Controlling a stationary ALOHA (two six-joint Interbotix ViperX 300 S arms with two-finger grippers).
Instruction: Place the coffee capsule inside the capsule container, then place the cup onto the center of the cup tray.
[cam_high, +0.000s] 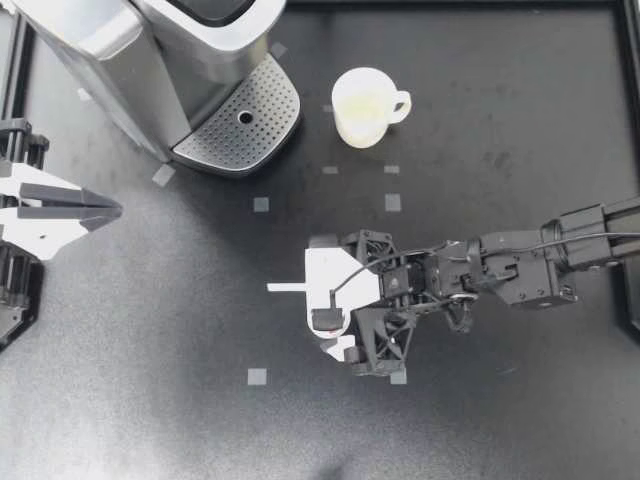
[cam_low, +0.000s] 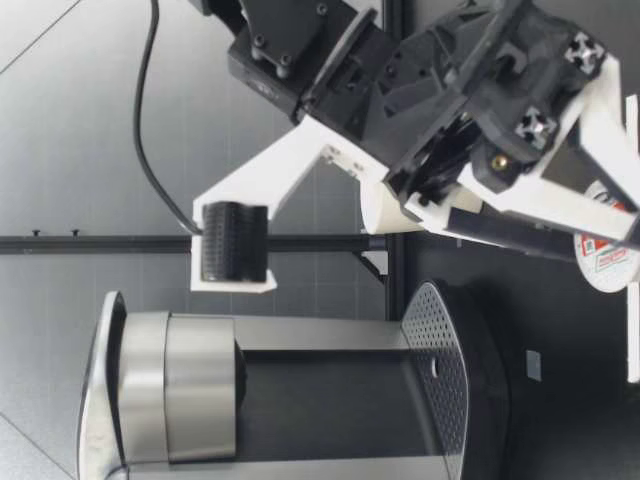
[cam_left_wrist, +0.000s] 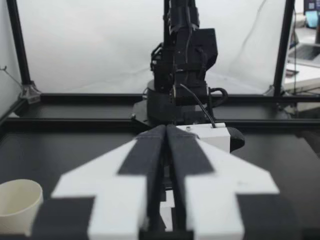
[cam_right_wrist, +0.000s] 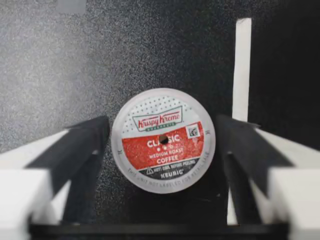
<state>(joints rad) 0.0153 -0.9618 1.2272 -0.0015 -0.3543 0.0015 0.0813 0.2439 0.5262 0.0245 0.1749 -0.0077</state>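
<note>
The coffee capsule (cam_right_wrist: 163, 140) stands lid-up on the black table, between the fingers of my right gripper (cam_high: 335, 300). That gripper (cam_right_wrist: 162, 121) points down at a slant and is open, with a dark pad close on each side of the lid's rim. From above the capsule is hidden under the gripper; in the low view the capsule (cam_low: 607, 262) shows at table level. The white cup (cam_high: 365, 105) stands upright, handle to the right, beside the perforated cup tray (cam_high: 245, 120) of the coffee machine (cam_high: 150, 60). My left gripper (cam_high: 110, 210) rests shut and empty at the left edge.
The machine (cam_low: 300, 400) fills the back left corner. Small grey tape squares (cam_high: 260, 204) dot the table. A thin white strip (cam_right_wrist: 242, 65) lies on the table beside the right finger. The black frame rail (cam_high: 628, 150) borders the right side. The cup (cam_left_wrist: 17, 205) also shows beside my left gripper.
</note>
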